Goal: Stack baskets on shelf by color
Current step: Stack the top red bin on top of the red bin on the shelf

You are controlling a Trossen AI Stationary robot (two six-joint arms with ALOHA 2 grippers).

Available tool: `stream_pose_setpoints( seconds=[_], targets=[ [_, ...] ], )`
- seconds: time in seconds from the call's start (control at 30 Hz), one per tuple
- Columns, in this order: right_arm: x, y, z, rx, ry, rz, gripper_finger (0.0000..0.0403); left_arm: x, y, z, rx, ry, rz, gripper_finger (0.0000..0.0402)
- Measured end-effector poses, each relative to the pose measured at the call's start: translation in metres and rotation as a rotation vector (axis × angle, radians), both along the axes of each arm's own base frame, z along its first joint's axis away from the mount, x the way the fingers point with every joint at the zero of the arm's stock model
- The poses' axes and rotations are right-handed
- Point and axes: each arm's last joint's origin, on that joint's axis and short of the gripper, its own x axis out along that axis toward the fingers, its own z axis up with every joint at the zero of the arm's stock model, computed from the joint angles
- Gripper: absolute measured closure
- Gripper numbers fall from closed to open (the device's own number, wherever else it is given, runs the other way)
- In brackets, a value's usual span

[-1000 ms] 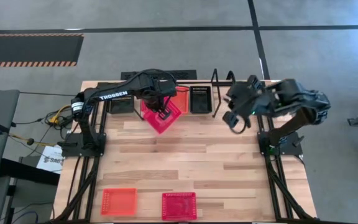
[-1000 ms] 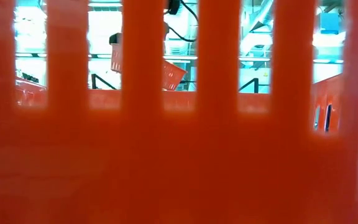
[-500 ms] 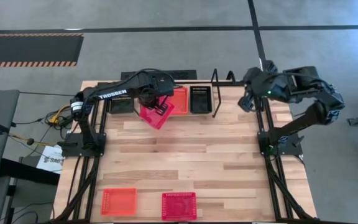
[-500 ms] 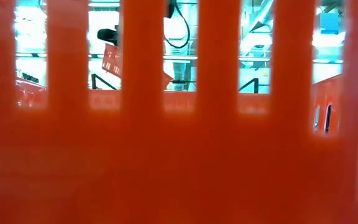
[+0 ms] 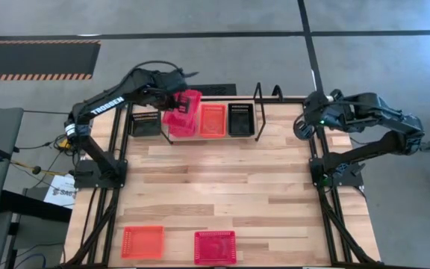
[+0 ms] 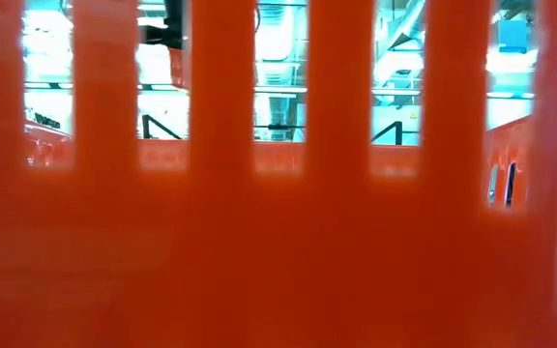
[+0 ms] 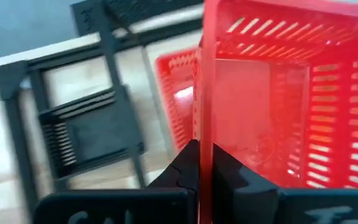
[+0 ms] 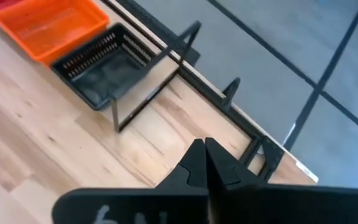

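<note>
- Low view: an orange basket wall (image 6: 278, 242) fills the picture, hiding most of the desk.
- Left jaws (image 5: 176, 101) grip the red basket (image 5: 183, 113), tilted above the shelf (image 5: 237, 138).
- Right jaws (image 5: 301, 127) closed, empty, beside the shelf's end.

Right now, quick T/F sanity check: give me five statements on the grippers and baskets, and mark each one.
1. The left gripper is shut on the red basket's wall. True.
2. The right gripper holds a black basket. False: it is shut and empty, over the table's right back corner.
3. Two baskets sit at the table's front edge. True: an orange basket and a second red basket.
4. The held basket lies flat on the shelf. False: it is lifted and tilted.
5. The shelf holds only red baskets. False: orange and black ones show there.
</note>
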Motion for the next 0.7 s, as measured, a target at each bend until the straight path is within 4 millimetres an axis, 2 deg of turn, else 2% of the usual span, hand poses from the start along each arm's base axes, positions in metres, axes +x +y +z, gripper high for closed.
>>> stream_pose_setpoints(
  seconds=[0.13,0.2,0.33,0.47,0.7],
  targets=[
    [0.003,-0.001,-0.01,-0.016,0.021,-0.033,0.0401,0.009,0.001,0.003,0.024,-0.101,0.004,0.0401],
    [0.004,-0.001,-0.012,-0.031,0.029,-0.042,0.0401,0.016,0.001,-0.004,0.032,-0.133,-0.012,0.0401],
    [0.004,-0.002,-0.012,-0.041,0.031,-0.048,0.0402,0.025,0.002,-0.041,-0.039,-0.097,-0.071,0.0401],
    [0.003,-0.002,-0.012,-0.041,0.029,-0.047,0.0402,0.024,0.005,-0.077,-0.107,-0.065,-0.05,0.0401],
    [0.003,-0.001,-0.012,-0.038,0.034,-0.04,0.0402,0.01,0.012,-0.104,-0.111,-0.12,0.085,0.0401]
  ],
)
